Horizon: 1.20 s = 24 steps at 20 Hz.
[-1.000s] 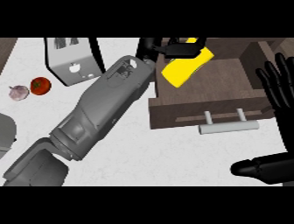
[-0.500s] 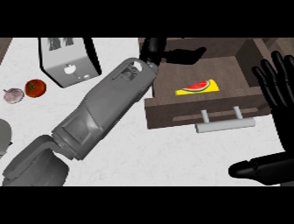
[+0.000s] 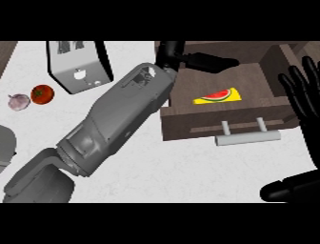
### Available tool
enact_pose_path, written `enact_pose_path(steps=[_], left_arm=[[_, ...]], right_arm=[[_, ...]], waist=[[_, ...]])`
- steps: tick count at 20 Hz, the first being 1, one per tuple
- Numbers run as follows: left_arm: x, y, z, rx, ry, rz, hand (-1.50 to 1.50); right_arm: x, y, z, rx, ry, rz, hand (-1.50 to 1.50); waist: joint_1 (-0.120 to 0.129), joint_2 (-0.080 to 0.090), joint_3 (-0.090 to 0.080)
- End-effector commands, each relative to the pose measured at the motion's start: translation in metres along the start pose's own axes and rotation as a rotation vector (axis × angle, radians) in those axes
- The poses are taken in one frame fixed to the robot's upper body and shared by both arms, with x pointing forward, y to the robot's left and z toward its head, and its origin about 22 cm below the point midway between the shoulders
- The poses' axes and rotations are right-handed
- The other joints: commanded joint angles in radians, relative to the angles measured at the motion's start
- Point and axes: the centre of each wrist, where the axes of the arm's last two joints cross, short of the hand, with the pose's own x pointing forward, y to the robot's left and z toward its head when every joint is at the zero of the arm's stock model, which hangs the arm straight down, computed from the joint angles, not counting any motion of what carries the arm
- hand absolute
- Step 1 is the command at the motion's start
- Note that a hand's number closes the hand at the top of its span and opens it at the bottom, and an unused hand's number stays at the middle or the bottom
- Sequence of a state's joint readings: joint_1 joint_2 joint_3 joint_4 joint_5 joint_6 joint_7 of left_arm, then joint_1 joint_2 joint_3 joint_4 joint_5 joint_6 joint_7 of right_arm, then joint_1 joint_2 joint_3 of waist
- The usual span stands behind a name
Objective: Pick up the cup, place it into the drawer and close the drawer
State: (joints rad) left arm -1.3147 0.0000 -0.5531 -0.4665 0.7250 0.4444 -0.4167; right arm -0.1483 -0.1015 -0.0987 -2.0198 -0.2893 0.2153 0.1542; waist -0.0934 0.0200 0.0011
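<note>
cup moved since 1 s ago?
Yes. The yellow cup went from the left hand's grip at the drawer's back-left edge down into the drawer.

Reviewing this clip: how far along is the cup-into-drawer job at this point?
Done: the yellow cup with a watermelon print lies inside the open drawer. In hand: nothing is held; the left hand sits above the drawer's far side, apart from the cup, while the right hand rests open at the view's right. Left: the drawer is still pulled out, its handle untouched, so closing remains.
</note>
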Motion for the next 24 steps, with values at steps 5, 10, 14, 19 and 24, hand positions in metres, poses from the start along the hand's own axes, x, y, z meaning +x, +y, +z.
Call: enact_pose_path(steps=[5,10,14,19,24], left_arm=[[-0.001,0.005,0.002,-0.005,-0.031,0.183,-1.50],[0.012,0.021,0.006,0.069,-0.042,0.236,-1.50],[-0.008,0.079,0.023,0.176,-0.047,0.220,-1.50],[0.008,0.104,0.047,0.194,-0.004,0.253,-1.50],[-0.008,0.152,0.103,0.222,0.023,0.248,-1.50]], right_arm=[[0.010,-0.014,0.021,0.026,-0.009,-0.002,1.50],[0.018,-0.015,0.021,0.143,0.063,0.145,1.50],[0.024,-0.023,0.039,0.190,0.091,0.244,1.50],[0.019,-0.015,0.027,0.210,0.142,0.358,1.50],[0.008,-0.007,0.016,0.177,0.197,0.417,1.50]], waist=[[0.062,-0.016,-0.001],[0.108,-0.031,-0.002],[0.114,-0.034,-0.001],[0.130,-0.034,-0.001],[0.135,-0.029,-0.001]])
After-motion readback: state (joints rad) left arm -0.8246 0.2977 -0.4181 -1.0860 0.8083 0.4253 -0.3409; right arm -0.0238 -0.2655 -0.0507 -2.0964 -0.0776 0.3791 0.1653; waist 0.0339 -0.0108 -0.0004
